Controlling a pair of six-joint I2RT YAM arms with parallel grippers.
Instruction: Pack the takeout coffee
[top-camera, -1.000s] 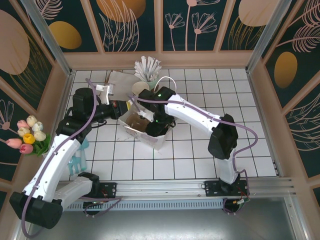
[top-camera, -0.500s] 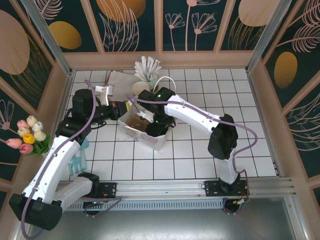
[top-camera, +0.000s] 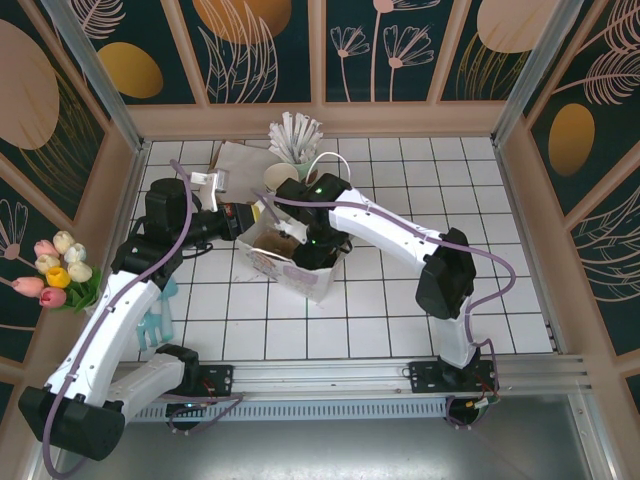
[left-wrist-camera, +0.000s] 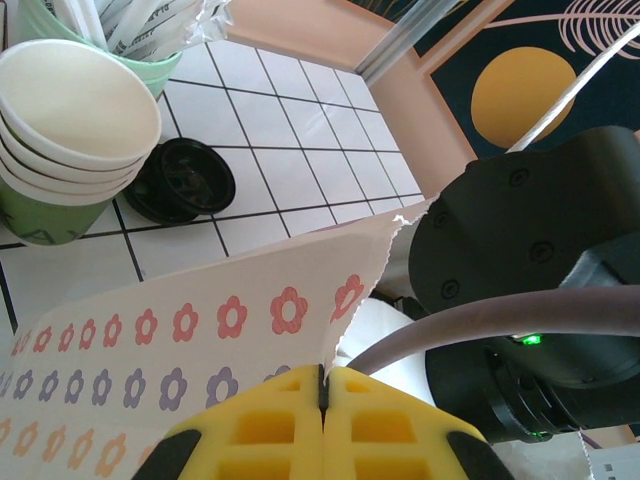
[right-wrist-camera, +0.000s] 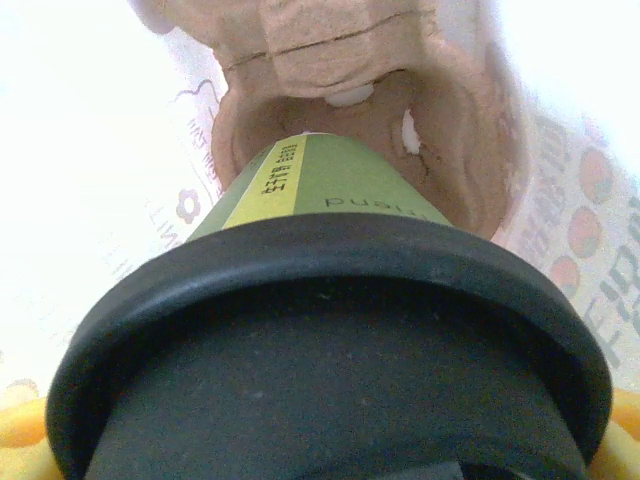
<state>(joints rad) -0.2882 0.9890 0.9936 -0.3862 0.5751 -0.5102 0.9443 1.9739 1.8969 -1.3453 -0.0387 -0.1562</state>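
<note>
The takeout coffee (right-wrist-camera: 330, 180) is a green paper cup with a black lid (right-wrist-camera: 330, 300). My right gripper (right-wrist-camera: 320, 440) is shut on it just under the lid, with yellow pads (right-wrist-camera: 18, 430) showing at both sides. The cup's base points into a hole of the brown pulp carrier (right-wrist-camera: 460, 130) inside the white paper bag (top-camera: 290, 265). From above, the right gripper (top-camera: 318, 245) reaches down into the bag's open mouth. My left gripper (left-wrist-camera: 322, 385) is shut on the bag's serrated top edge (left-wrist-camera: 345, 330), at the bag's left side (top-camera: 238, 218).
Behind the bag stand a stack of green cups (left-wrist-camera: 70, 130), a loose black lid (left-wrist-camera: 180, 180) and a mint holder of wrapped straws (top-camera: 297, 140). A flat sheet (top-camera: 240, 165) lies at the back left. Tulips (top-camera: 55, 270) sit by the left wall.
The bag's front wall has shifted slightly and its mouth looks no wider. Both arms have hardly moved.
</note>
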